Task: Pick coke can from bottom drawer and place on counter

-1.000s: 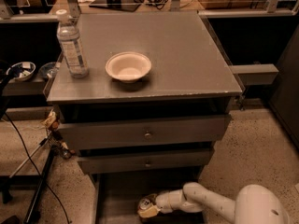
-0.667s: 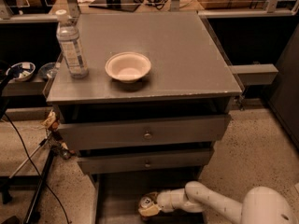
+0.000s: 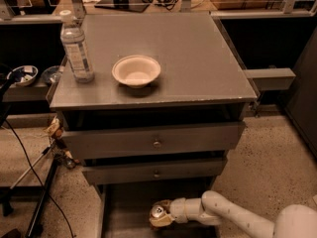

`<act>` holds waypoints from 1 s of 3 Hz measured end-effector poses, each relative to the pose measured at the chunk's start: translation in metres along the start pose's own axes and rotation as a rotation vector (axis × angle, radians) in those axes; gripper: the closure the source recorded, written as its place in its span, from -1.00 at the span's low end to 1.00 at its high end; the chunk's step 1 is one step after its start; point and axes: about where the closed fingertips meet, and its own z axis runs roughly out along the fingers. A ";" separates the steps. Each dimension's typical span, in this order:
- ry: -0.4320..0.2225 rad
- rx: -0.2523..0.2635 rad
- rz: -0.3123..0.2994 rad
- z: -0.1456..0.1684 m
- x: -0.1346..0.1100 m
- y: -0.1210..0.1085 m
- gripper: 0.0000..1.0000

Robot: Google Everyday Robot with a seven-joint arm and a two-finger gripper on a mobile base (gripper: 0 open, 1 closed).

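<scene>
The coke can (image 3: 157, 212) shows its silver top low in the open bottom drawer (image 3: 124, 207), under the two closed drawer fronts. My gripper (image 3: 159, 217) reaches in from the right on a white arm, and its tan fingers are closed around the can. The can's red side is mostly hidden by the fingers. The counter (image 3: 198, 58) is the grey top of the cabinet above.
A clear water bottle (image 3: 77, 48) stands at the counter's left edge, with a white bowl (image 3: 136, 71) beside it. Two drawer fronts with knobs (image 3: 157, 144) overhang the bottom drawer. Cables and a stand leg (image 3: 42, 202) lie on the floor at the left.
The white elbow of my arm has shifted slightly to the right. The gripper and the can have risen a little in the drawer.
</scene>
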 end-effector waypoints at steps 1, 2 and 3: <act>-0.026 0.040 -0.046 -0.028 -0.023 0.009 1.00; -0.026 0.040 -0.046 -0.028 -0.023 0.009 1.00; -0.023 0.050 -0.068 -0.038 -0.040 0.007 1.00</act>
